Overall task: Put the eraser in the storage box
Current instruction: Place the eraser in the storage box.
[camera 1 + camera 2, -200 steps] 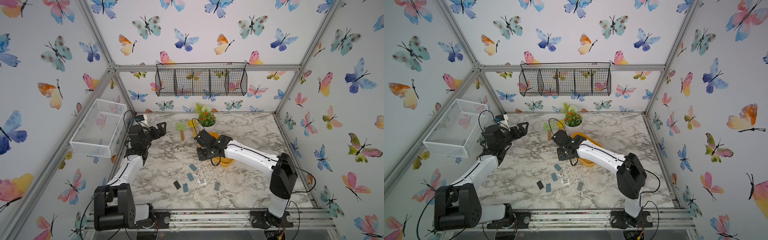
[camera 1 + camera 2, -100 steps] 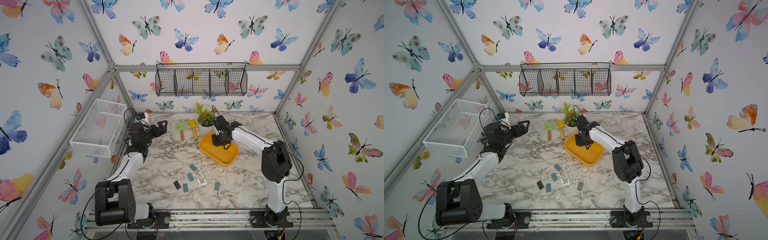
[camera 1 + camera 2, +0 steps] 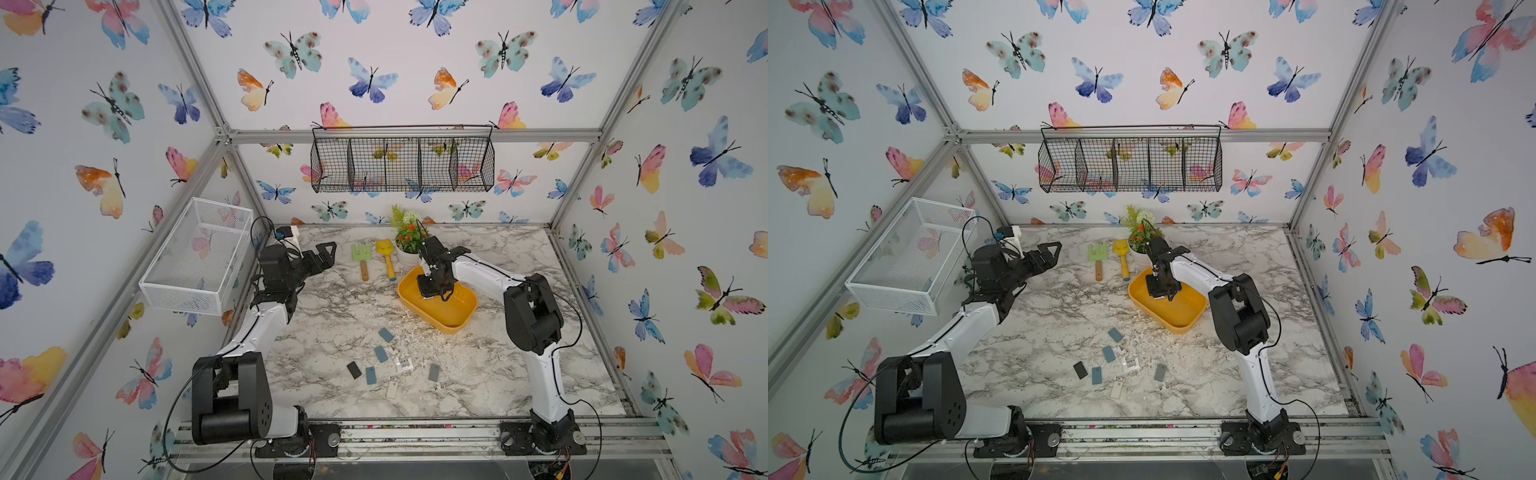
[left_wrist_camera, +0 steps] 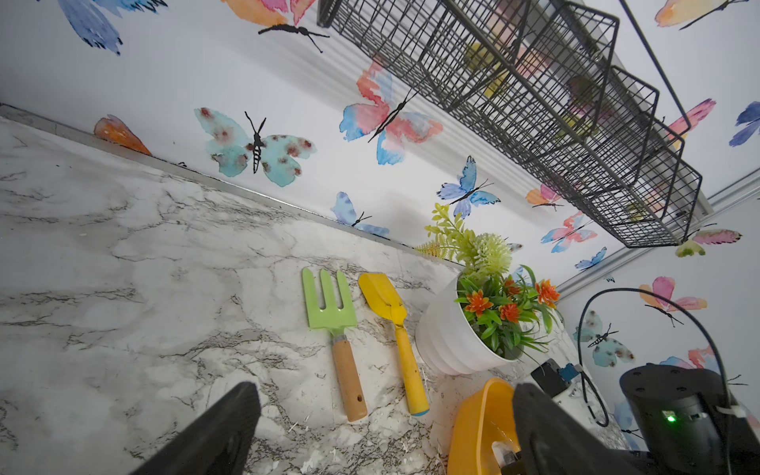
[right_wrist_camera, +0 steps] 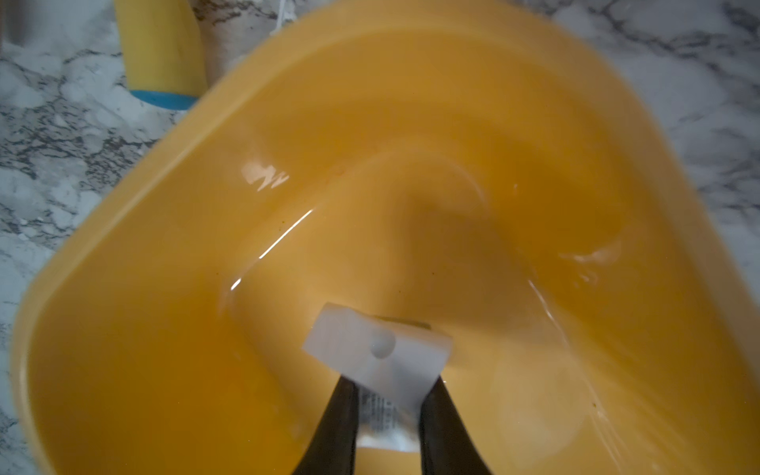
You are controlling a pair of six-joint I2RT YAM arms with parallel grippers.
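The storage box (image 3: 451, 326) is a shallow yellow tub at the back middle of the marble table, also in a top view (image 3: 1179, 320). My right gripper (image 3: 432, 286) points down into its far end. In the right wrist view this gripper (image 5: 390, 386) is shut on the eraser (image 5: 376, 349), a white block in a clear printed wrapper, held just above the tub's floor (image 5: 164, 329). My left gripper (image 3: 322, 257) hovers open and empty at the back left, well away from the tub. Its wrist view shows the wide-apart fingers (image 4: 230, 419) and the tub's end (image 4: 473, 423).
A green toy rake (image 3: 361, 253), a yellow toy shovel (image 3: 385, 255) and a potted plant (image 3: 409, 243) lie just behind the tub. Several small cards (image 3: 382, 353) and wood shavings are scattered in front. A white mesh basket (image 3: 199, 253) and a black wire basket (image 3: 403, 164) hang on the walls.
My right arm swung from the table's middle back to the yellow tub, and its gripper now sits low inside it with the eraser. The left arm barely moved.
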